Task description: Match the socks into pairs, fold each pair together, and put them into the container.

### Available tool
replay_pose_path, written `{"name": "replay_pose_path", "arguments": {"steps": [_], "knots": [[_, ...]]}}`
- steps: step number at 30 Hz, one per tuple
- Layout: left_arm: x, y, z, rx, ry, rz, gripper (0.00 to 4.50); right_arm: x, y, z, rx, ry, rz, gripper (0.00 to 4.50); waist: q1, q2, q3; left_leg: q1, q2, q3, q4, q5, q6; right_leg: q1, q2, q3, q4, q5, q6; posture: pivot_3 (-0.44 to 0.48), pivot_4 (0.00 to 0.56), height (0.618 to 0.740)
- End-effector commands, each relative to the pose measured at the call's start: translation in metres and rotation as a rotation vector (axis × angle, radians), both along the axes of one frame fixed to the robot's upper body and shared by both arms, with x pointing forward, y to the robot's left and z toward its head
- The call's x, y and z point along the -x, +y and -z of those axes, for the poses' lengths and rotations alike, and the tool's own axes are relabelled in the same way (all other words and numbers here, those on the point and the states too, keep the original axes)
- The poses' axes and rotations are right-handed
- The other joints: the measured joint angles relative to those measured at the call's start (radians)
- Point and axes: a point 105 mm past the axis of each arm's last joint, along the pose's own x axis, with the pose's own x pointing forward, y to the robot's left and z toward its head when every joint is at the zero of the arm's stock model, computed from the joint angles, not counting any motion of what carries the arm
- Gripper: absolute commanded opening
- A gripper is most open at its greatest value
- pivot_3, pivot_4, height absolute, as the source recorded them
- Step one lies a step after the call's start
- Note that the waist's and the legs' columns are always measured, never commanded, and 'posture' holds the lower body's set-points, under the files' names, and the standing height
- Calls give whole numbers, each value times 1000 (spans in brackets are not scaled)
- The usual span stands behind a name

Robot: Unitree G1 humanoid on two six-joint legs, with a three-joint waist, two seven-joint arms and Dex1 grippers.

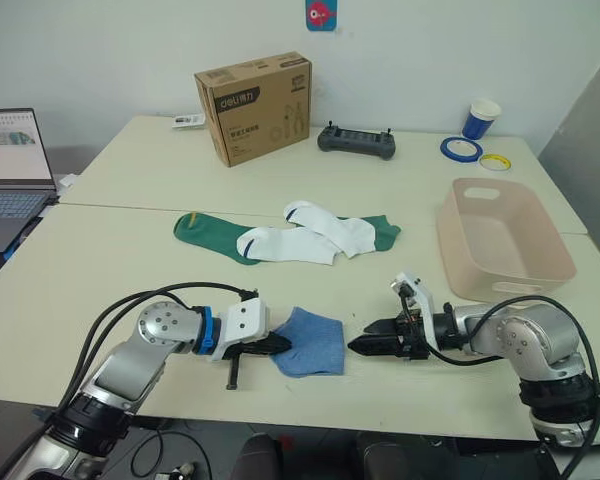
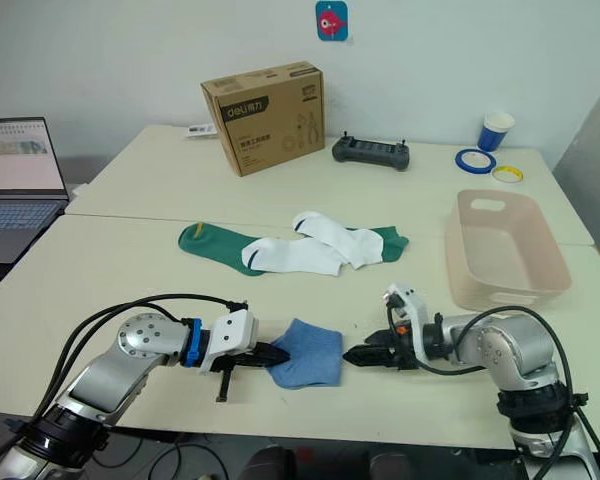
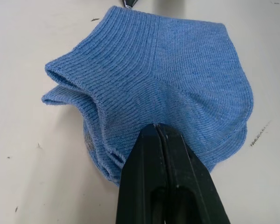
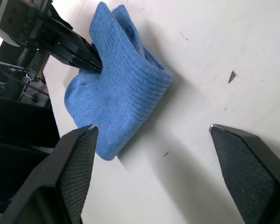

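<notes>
Pale worktop (image 1: 110,270) spreads under my arms, a laptop (image 1: 15,175) at its far left and a cardboard box (image 1: 254,107) far back; the pink container (image 1: 500,240) sits at right; green socks (image 1: 210,235) and white socks (image 1: 305,235) lie mid-worktop; the folded blue pair (image 1: 310,342) lies near me, my left hand (image 1: 275,347) clenched on its left edge; my right hand (image 1: 365,347), fingers spread, rests just right of it, apart.

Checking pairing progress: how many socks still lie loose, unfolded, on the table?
4: two white socks overlapping mid-table, two green socks beneath them, toes poking out either side. The folded blue pair sits apart, pinched in the left gripper.
</notes>
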Motion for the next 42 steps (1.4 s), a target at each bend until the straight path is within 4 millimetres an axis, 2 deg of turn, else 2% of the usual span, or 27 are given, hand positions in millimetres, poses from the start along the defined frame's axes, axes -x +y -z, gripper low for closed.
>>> {"name": "replay_pose_path", "arguments": {"steps": [1, 5, 7, 13, 19, 23, 28, 32, 34, 36, 39, 42], "knots": [[4, 18, 21, -79, 73, -59, 0, 2, 13, -2, -47, 67, -11, 4102, -3, 0, -1, 0, 0, 0, 0, 0, 0, 0, 0, 0, 0, 0, 0, 0, 150, 740], [2, 18, 20, -75, 73, -66, 0, 1, 39, -4, -146, 170, -29, 4102, -17, 1, -4, 1, 0, -1, -1, 0, 0, 0, 1, 0, 1, 0, 0, 0, 150, 740], [1, 17, 19, -70, 70, -70, 0, 2, 46, -6, -162, 182, -40, 4102, -18, 2, -4, 1, 0, -1, -1, 0, 0, 0, 1, 0, 1, 0, 0, 0, 150, 740], [-2, 11, 13, -35, 63, -81, 0, -3, 62, -3, -192, 221, -27, 4102, -19, 2, -5, 0, 0, 0, -1, 0, 0, 0, 0, 0, 0, 0, 0, 0, 150, 740], [0, 10, 12, -27, 65, -75, 0, -6, 64, 0, -204, 224, -4, 4102, -19, 3, -5, 0, 0, 0, -1, 0, 0, 0, 0, 0, 0, 0, 0, 0, 150, 740], [-3, 9, 10, -14, 63, -74, 0, -7, 65, 0, -216, 226, 16, 3167, -20, 3, -5, 0, 0, -1, -1, 0, 0, 0, 0, 0, 0, 0, 0, 0, 150, 740], [-5, 3, 1, 54, 88, -91, 0, -6, 65, 0, -216, 229, 17, 1291, -20, 3, -5, -1, 0, 0, -1, 0, 0, 0, 0, 0, 0, 0, 0, 0, 150, 740], [-4, 3, -2, 58, 89, -75, 0, -8, 64, 1, -213, 221, 33, 10, -20, 3, -5, -1, 0, 0, -1, 0, 0, -1, 0, 0, -1, 0, 0, 0, 150, 740], [-5, 2, -6, 79, 83, -80, 0, -8, 64, 2, -213, 218, 36, 10, -20, 3, -5, -1, 0, -1, -1, 0, 0, -1, 0, 0, -1, 0, 0, 0, 150, 740], [-7, -1, -21, 151, 70, -81, 0, -10, 61, -2, -213, 180, 37, 10, -20, 3, -5, -1, 0, -1, -2, 0, 0, -1, 0, 0, -1, 0, 0, 0, 150, 740], [0, -4, -47, 262, 115, -60, 573, -13, 53, -9, -184, 61, 19, 0, -20, 1, -2, -3, 0, -1, -1, 0, 0, -2, 0, -1, -1, 0, 0, 0, 150, 740], [6, -2, -71, 311, 124, -57, 1555, -16, 44, -25, -219, -7, 38, 0, -22, 0, -1, -3, 0, 0, -2, 0, 0, -2, 0, 0, -2, 0, 0, 0, 150, 740]]}}
